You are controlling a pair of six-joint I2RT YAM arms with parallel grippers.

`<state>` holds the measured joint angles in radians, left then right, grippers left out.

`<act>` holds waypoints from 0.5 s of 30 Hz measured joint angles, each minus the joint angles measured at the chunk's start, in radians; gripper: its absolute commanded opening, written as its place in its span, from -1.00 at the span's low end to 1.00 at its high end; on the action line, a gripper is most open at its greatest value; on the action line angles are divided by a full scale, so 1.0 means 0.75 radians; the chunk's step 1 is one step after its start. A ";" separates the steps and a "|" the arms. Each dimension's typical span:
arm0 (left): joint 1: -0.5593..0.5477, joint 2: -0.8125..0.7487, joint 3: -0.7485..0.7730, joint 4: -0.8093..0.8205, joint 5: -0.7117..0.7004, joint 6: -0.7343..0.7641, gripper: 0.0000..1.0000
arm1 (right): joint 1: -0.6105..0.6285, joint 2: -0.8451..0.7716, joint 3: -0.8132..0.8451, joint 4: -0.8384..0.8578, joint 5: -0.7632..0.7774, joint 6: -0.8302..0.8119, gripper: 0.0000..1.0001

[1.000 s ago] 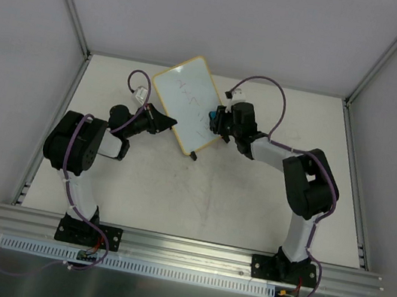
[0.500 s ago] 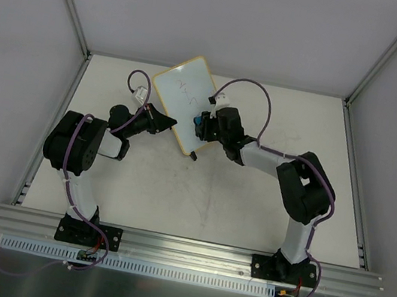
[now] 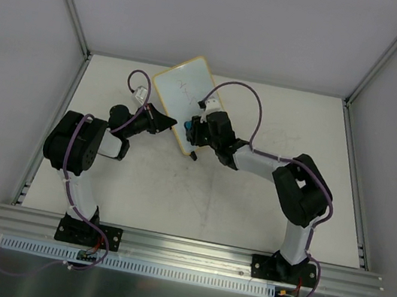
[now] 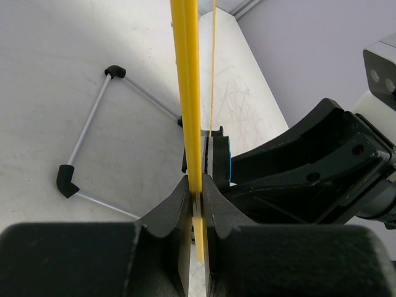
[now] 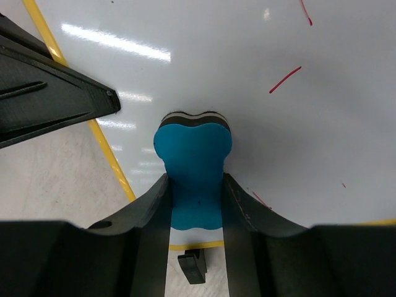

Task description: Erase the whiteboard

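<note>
The whiteboard [image 3: 181, 88] stands tilted at the back middle of the table, white with a yellow rim. My left gripper [image 3: 173, 124] is shut on its rim; in the left wrist view the yellow edge [image 4: 191, 93] runs up from between the fingers. My right gripper [image 3: 194, 127] is shut on a blue eraser [image 5: 193, 167] and presses it against the board's face [image 5: 260, 68] near the lower left edge. A few faint red marks [image 5: 284, 80] show on the board.
A wire stand with black corner feet [image 4: 65, 179] lies on the table behind the board. A black foot [image 3: 193, 155] of the board sits at its lower corner. Grey walls enclose the table on three sides.
My right gripper has slid the eraser leftward across the board, from its right side to near its lower left edge. The writing has thinned. The left arm has not moved.
</note>
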<state>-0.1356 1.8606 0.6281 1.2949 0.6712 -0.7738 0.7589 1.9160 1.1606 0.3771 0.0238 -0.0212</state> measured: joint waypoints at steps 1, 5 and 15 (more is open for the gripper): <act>0.000 0.000 0.000 0.000 0.001 0.000 -1.00 | -0.013 -0.002 -0.002 -0.002 -0.024 0.015 -1.00; -0.001 0.000 0.000 0.000 0.001 0.000 -1.00 | -0.076 -0.012 -0.036 -0.006 -0.107 0.071 -1.00; -0.001 0.000 0.000 0.001 0.007 0.000 -1.00 | -0.277 -0.014 -0.072 -0.082 -0.191 0.156 -1.00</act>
<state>-0.1364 1.8606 0.6281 1.2957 0.6762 -0.7738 0.5510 1.9057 1.1065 0.3157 -0.1196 0.0959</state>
